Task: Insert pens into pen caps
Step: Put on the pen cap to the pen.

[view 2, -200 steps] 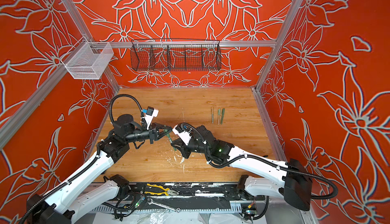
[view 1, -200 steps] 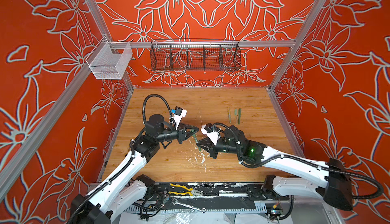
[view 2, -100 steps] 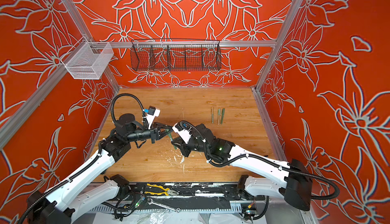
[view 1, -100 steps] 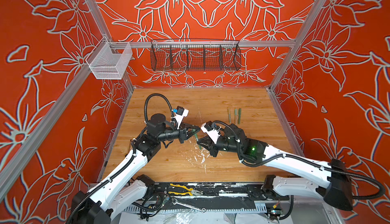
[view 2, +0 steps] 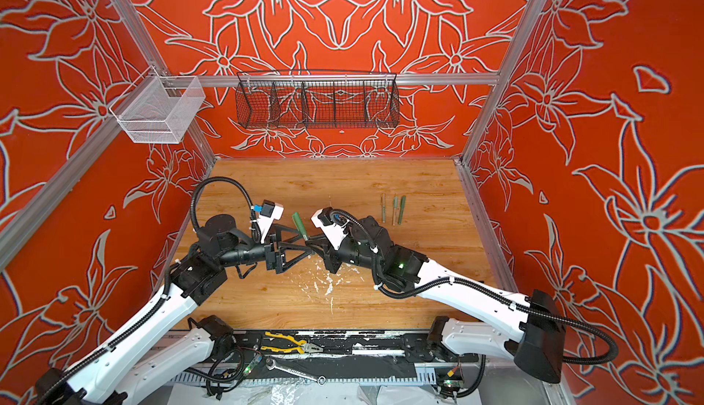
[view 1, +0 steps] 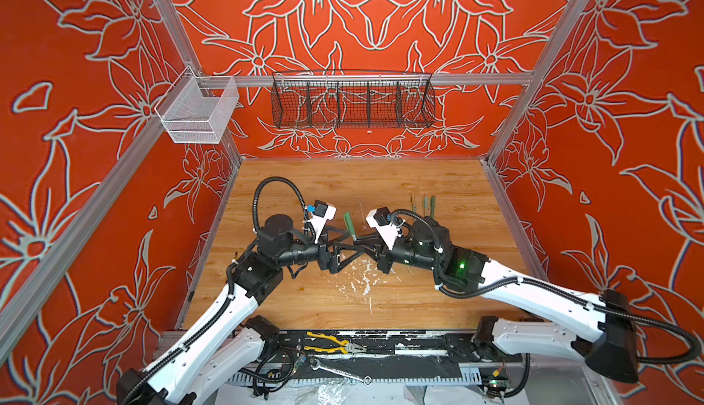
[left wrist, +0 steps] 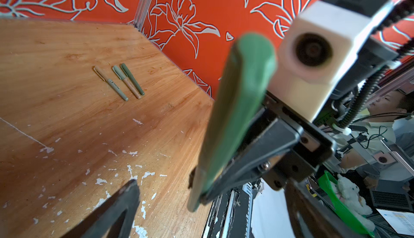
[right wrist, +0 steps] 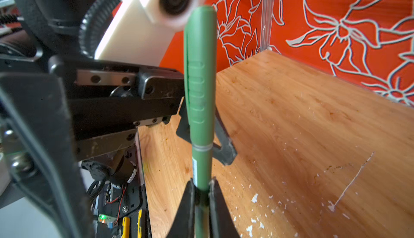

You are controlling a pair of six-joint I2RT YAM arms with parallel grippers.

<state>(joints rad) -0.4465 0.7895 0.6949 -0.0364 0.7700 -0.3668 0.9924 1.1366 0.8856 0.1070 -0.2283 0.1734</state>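
Green pen [right wrist: 201,165], ribbed round-ended cap [right wrist: 199,80], between tapered black right claw [right wrist: 202,182]

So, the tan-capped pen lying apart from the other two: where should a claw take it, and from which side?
At mid-barrel, from straight above, closing across its width. The tan-capped pen lies flat on the table with bare wood on both sides, while the other two pens lie close together. The open left claw holds nothing; the right claw is shut on the dark green pen.
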